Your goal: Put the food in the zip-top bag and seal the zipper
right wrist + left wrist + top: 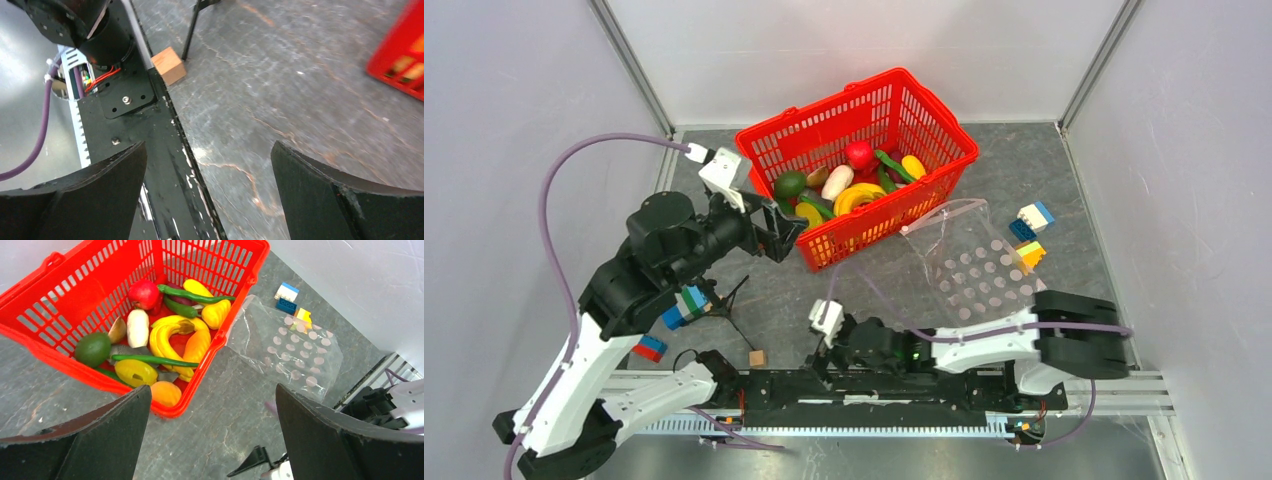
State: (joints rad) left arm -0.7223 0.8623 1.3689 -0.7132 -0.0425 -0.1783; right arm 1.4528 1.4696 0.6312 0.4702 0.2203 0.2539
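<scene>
A: Status, left to right?

B: Left gripper [776,230] is spread wide and empty, hovering at the near-left corner of the red basket [879,228]. The food [165,337] is all in the basket, ahead of and below the fingers. The left arm is clearly nearer. The bananas [175,340] are on top, running roughly fore-aft in the wrist view, so across the closing line.

A: Right side?

B: Right gripper [207,195] is low by the rail, also spread and empty. It points at the wooden cube [169,65], away from the bag. The zip-top bag [976,268] lies on the table just right of the basket, with nothing in it.

A: Blind spots?

B: I can't make out the zipper, and the clear film hides which edge is the mouth. The lower food is buried. The bricks [1031,225] sit partly behind the bag.
</scene>
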